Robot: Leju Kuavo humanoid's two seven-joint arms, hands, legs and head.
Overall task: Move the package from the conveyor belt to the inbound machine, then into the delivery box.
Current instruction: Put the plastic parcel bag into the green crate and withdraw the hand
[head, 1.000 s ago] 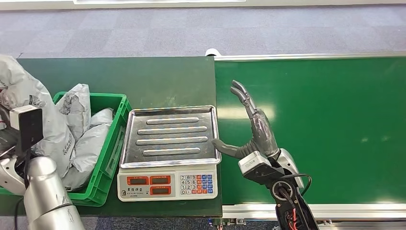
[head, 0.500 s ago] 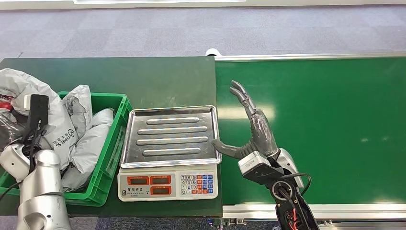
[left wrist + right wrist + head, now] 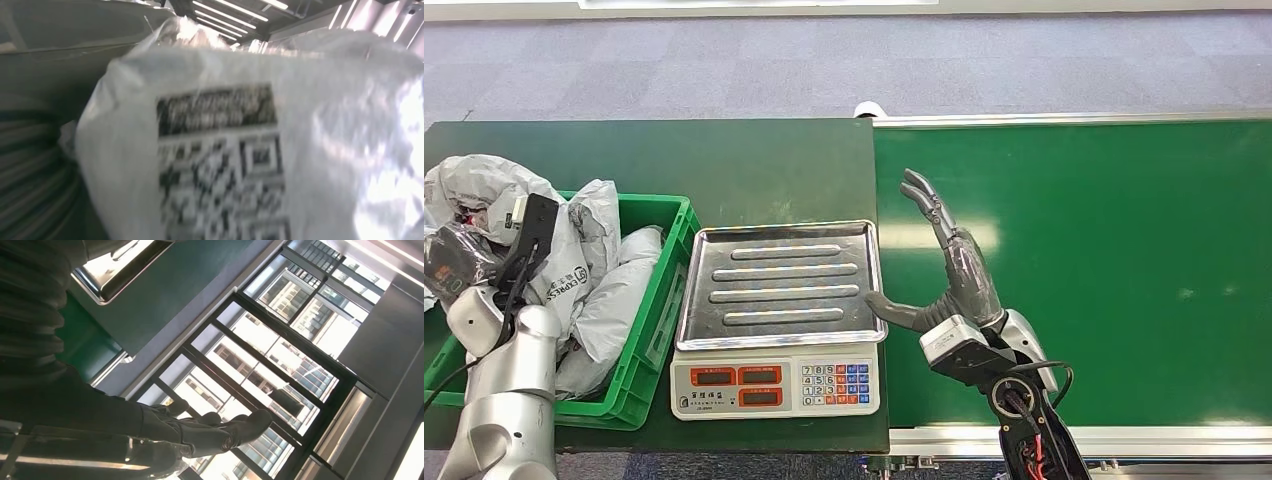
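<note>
Change: left arm (image 3: 499, 400) has swung in over the green delivery box (image 3: 664, 290) within the last second, and the grey package (image 3: 484, 195) it carries now sits lower and nearer the box than it did, where earlier it bulged up at the picture's left edge.
Meaning for the task: judged from this, the weighing step is done and the package is on its last leg, about to be dropped among the bags already in the box.
Left robot hand: (image 3: 454, 265) closed on the package; its wrist view has the bag's printed label (image 3: 220, 165) pressed close against the lens, blurred.
Right robot hand: (image 3: 949, 275) wide and holding nothing, fingers spread and pointing away over the near part of the conveyor belt (image 3: 1124, 270), thumb tip just beside the scale tray's edge. It has not moved.
Inbound machine: scale (image 3: 774, 385) on the counter (image 3: 724, 165) with a bare steel tray (image 3: 779, 280), right of the box and touching it or nearly so.
Box contents: other grey bags (image 3: 609, 290) heaped high, one leaning on the far-left wall.
In the way: the heap leaves little room, so the package may ride up on the pile or slide over the rim.
Farther off: belt runs to the right with nothing on it in view; grey carpet (image 3: 824, 60) beyond.
</note>
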